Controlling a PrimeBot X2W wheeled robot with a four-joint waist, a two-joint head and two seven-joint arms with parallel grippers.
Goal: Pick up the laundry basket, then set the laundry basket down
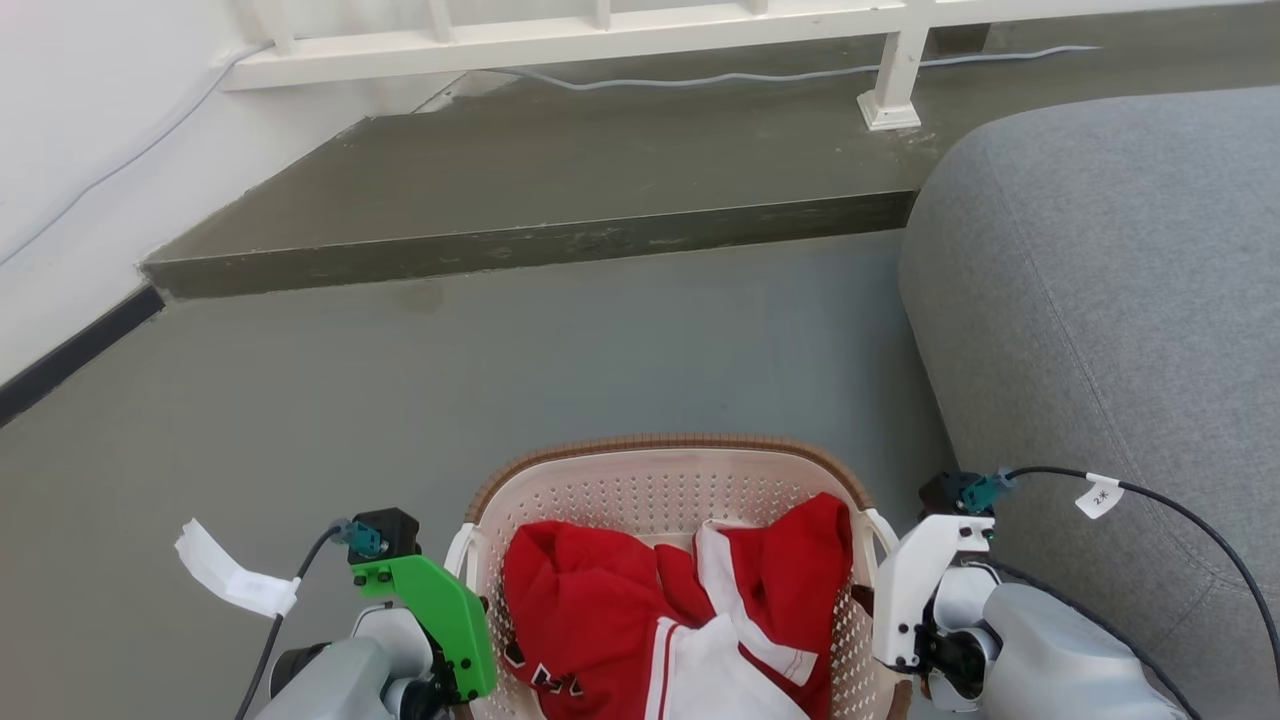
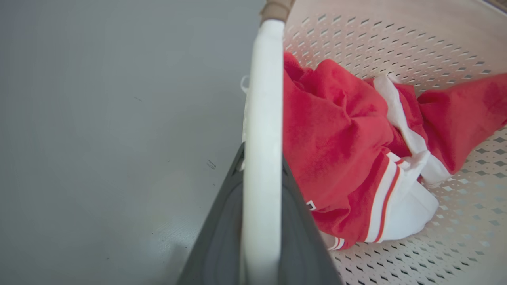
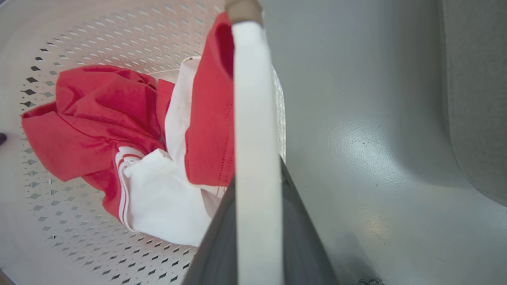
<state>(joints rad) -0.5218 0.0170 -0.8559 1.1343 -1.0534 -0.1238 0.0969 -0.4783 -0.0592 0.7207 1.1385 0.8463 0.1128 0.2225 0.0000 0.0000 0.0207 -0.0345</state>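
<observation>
Low at the robot's front, a laundry basket (image 1: 660, 492) sits between its two arms: cream plastic, perforated walls, brown woven-look rim. A crumpled red garment (image 1: 585, 600) with white panels and striped trim lies inside, one red fold draped up the wall on the robot's right. A white loop handle (image 1: 458, 556) stands at the basket's left side and a second white handle (image 1: 884, 532) at its right.

The left gripper (image 2: 262, 166) has its jaws clenched on the left handle; in the left wrist view two dark fingers (image 2: 220, 241) press against either side of the white bar. The right gripper (image 3: 257, 174) grasps the right handle the same way, dark fingers (image 3: 301, 237) flanking it in the right wrist view. From the head view, a green bracket (image 1: 445, 610) tops the left wrist and a white bracket (image 1: 915, 580) the right, each with a black cable carrying a white tag (image 1: 235, 578).

Whether the basket bears on the grey floor (image 1: 500, 370) or hangs just above it cannot be told.

A grey upholstered sofa (image 1: 1100, 280) curves close by on the robot's right. Beyond the basket the floor meets a raised concrete step (image 1: 550, 180), on which a white railing (image 1: 600, 35) stands and a pale cable (image 1: 750, 76) trails. A white wall (image 1: 80, 150) with black skirting (image 1: 75, 350) runs along the robot's left.
</observation>
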